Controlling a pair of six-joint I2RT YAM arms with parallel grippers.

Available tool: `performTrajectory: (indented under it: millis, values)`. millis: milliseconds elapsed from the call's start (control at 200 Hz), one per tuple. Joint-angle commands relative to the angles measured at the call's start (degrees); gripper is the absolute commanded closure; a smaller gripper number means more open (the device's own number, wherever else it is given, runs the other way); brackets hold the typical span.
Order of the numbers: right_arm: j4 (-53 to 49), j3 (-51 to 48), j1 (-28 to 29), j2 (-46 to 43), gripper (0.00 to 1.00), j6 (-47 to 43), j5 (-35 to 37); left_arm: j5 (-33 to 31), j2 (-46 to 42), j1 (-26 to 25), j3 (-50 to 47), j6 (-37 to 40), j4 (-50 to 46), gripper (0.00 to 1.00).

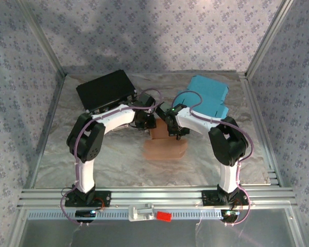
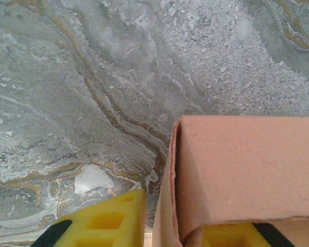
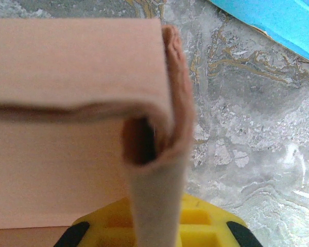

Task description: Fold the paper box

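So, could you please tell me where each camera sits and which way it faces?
Top external: above and behind the bases, looking down on the table; left arm and right arm meet at the paper box.
Left wrist: looks down at the table; its yellow fingers straddle a box wall.
Right wrist: faces the box's folded flap; its fingers below, blue box beyond.
Both wrist views share the paper box and table.

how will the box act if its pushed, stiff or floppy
Probably floppy: the box wall curls and bows in the right wrist view. It is likely light for its size, being thin hollow card. A push may crumple or slide it rather than tip it, since it sits low on the table.
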Motion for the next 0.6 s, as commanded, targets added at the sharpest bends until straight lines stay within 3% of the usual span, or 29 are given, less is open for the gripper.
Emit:
performTrajectory:
  millis: [0,130,210,475,520,595]
  values:
    - [-1.16,0.36,-0.23,-1.4,1.0,0.4,0.74,-3.46,1.03,-0.01,1.74,0.8,-1.74,0.83]
    - [-1.33,0.36,-0.03,-1.39,1.0,0.29,0.65,-6.04,1.32,-0.66,1.6,0.05,-1.97,0.9]
    - [-1.34,0.3,-0.08,-1.39,1.0,0.36,0.65,-7.46,1.53,-1.36,1.65,-0.49,-2.59,1.0]
    - [-1.29,0.62,0.09,-0.96,1.0,0.42,-0.13,-10.51,1.5,-2.27,2.48,-2.27,-4.54,1.0]
    - [-1.33,0.76,0.11,-0.96,1.0,0.51,-0.21,-10.51,1.35,-2.33,3.09,-2.17,-5.03,0.95]
    - [-1.42,0.91,0.05,-0.95,1.0,0.68,-0.36,-10.38,0.41,-2.34,3.75,-2.41,-5.23,0.77]
